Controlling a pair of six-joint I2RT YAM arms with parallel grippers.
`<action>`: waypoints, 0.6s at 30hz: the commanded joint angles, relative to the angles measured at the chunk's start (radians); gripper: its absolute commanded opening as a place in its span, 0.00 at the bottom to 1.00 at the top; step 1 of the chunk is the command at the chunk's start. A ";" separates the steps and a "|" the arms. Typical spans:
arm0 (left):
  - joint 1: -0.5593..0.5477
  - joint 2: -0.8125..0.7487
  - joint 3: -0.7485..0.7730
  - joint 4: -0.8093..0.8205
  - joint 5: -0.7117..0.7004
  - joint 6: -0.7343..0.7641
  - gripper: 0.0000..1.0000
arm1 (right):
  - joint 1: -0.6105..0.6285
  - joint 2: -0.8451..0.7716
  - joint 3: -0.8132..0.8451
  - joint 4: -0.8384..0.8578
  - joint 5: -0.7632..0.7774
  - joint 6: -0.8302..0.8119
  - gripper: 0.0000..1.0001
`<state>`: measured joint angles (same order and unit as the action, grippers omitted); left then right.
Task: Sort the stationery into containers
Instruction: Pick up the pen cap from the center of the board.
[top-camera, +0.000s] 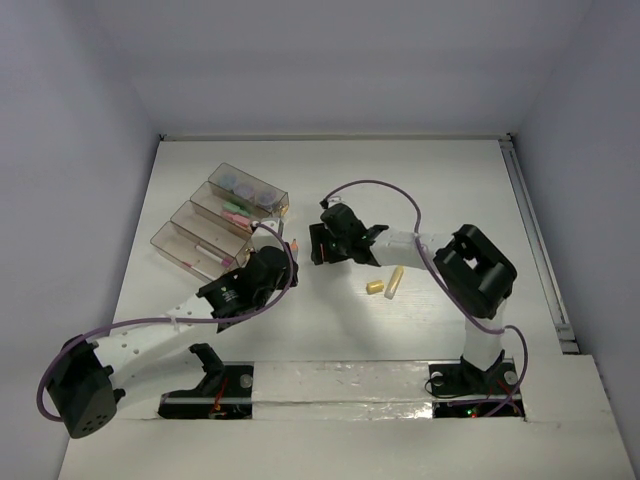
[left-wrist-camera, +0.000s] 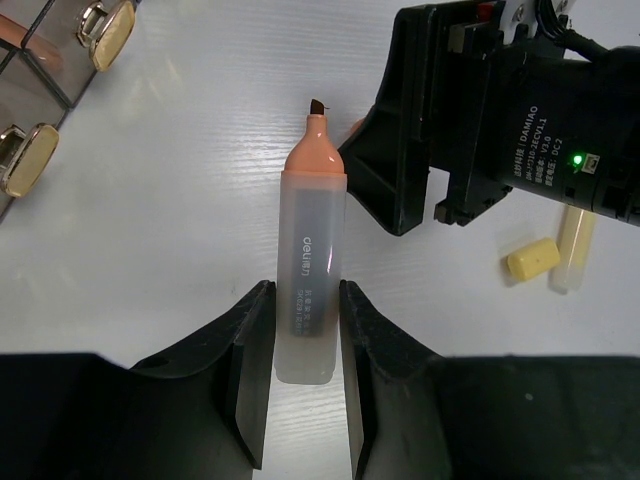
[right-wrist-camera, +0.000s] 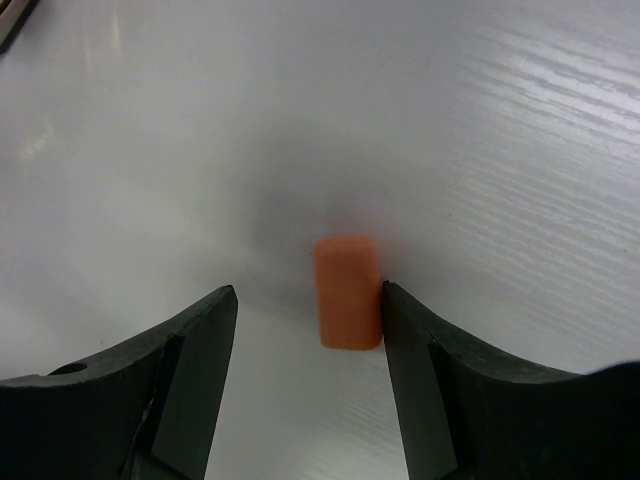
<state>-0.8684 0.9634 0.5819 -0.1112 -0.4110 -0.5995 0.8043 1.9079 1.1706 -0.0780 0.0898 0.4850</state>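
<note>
My left gripper is shut on the clear body of an uncapped orange highlighter, whose tip points away. In the top view it sits just right of the four smoky containers. My right gripper is open, low over the table, with a stubby orange cap lying between its fingers and touching the right finger. The far container holds blue-grey discs, the one beside it pink and green sticks.
A yellow cap and a pale yellow highlighter body lie on the table right of the right gripper, also in the left wrist view. The right arm's black gripper is close to the right of the orange tip.
</note>
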 joint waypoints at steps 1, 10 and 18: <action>0.003 -0.022 -0.005 0.007 -0.006 0.001 0.00 | -0.005 0.031 0.049 -0.039 0.050 -0.032 0.66; 0.003 -0.049 0.001 -0.007 -0.020 0.001 0.00 | -0.005 0.048 0.086 -0.094 0.076 -0.074 0.60; 0.003 -0.057 0.007 -0.012 -0.020 0.003 0.00 | -0.005 0.080 0.133 -0.167 0.114 -0.126 0.59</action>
<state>-0.8684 0.9298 0.5819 -0.1253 -0.4156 -0.5995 0.8043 1.9530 1.2598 -0.1875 0.1665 0.3981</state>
